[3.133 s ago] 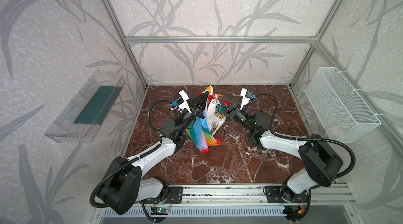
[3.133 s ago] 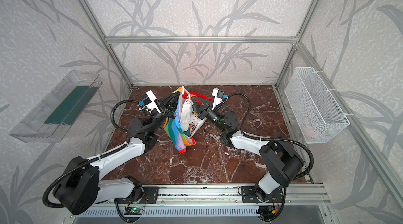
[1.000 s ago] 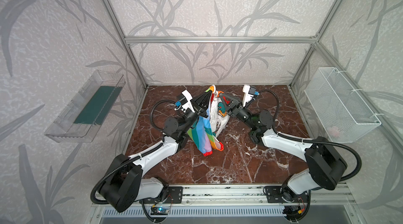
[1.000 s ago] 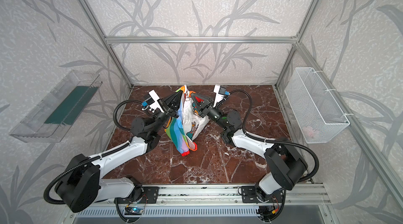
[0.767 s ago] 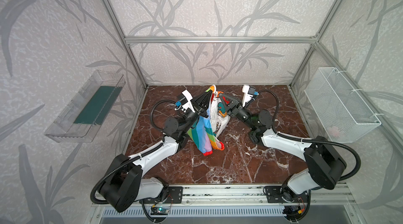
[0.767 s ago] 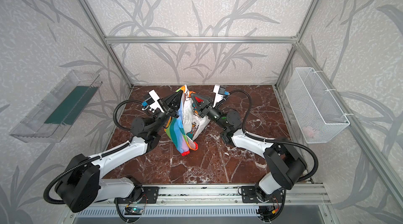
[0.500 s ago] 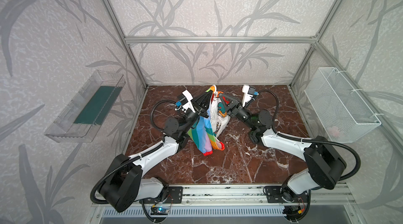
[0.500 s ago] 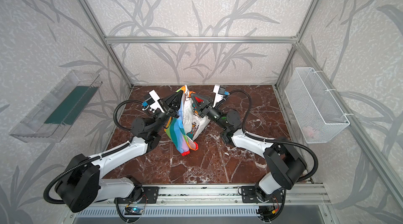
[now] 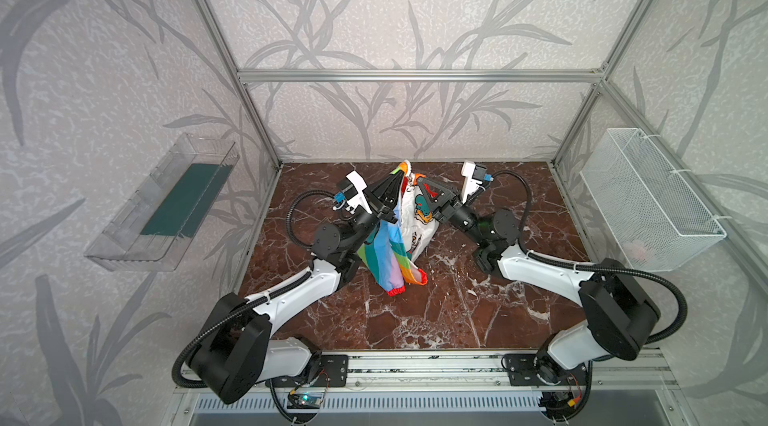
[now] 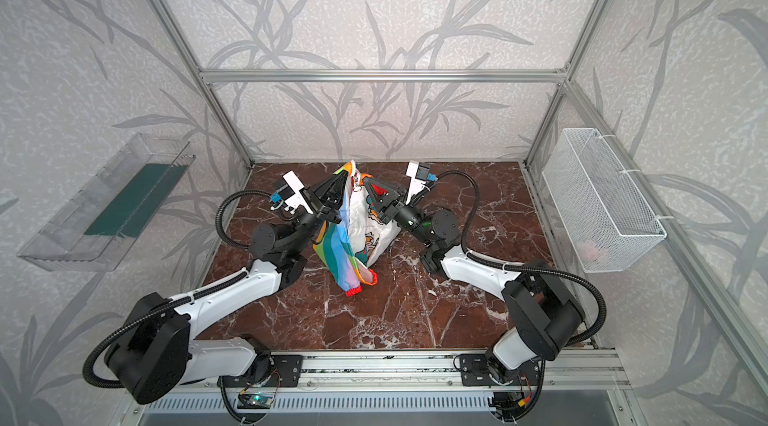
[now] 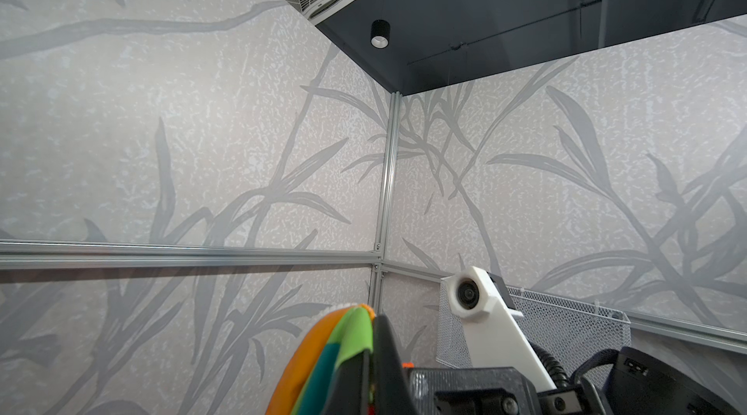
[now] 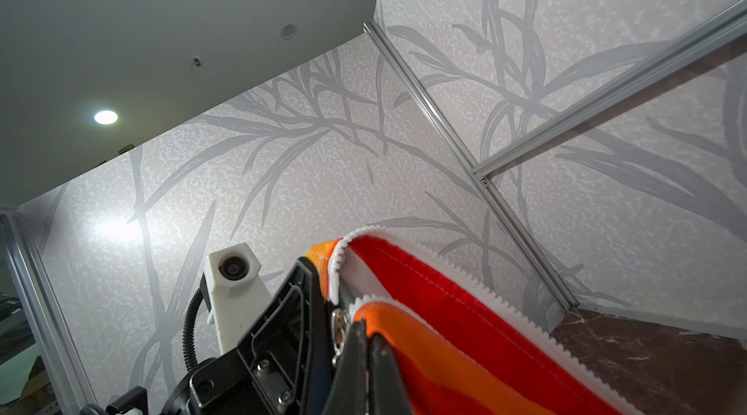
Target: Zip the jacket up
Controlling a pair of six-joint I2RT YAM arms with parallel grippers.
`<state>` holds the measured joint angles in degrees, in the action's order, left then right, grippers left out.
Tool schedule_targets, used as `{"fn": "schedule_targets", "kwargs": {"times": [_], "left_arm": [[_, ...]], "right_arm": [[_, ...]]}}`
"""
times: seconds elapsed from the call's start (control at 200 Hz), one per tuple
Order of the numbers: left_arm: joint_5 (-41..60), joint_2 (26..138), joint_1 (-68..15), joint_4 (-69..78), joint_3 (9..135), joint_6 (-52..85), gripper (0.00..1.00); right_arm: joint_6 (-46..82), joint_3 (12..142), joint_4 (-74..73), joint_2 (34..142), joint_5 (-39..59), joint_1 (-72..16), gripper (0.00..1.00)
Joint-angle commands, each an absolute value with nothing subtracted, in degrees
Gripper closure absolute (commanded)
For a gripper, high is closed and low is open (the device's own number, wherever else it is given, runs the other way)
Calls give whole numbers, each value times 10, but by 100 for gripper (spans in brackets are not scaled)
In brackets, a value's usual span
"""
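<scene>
Dark marble table (image 9: 415, 320), leaf-patterned walls (image 9: 415, 8). At its far middle, left gripper (image 9: 398, 179) and right gripper (image 9: 419, 182) each pinch the top of a dangling rainbow jacket (image 9: 390, 245).

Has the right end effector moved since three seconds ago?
Yes. In a top view the right end effector sits nearer the floor's back edge than before, gripping the jacket.

Hanging jacket (image 9: 388, 245), top pinched by left gripper (image 9: 399, 179) and right gripper (image 9: 418, 181).

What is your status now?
Left gripper and right gripper both shut on small rainbow-striped fabric jacket, held up. Zipper teeth apart. Nothing in the way.
</scene>
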<state>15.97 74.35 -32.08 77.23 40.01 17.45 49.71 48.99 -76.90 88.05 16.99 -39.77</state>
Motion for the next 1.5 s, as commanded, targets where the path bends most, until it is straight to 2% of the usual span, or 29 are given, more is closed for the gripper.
{"fn": "schedule_targets", "kwargs": {"times": [0.0,1.495], "left_arm": [[161,733,-326,810,411,161,100],[134,731,-333,810,393,152,100]], "right_arm": [[491,498,-804,867,168,-400,100],[490,505,-805,857,168,-400,100]]}}
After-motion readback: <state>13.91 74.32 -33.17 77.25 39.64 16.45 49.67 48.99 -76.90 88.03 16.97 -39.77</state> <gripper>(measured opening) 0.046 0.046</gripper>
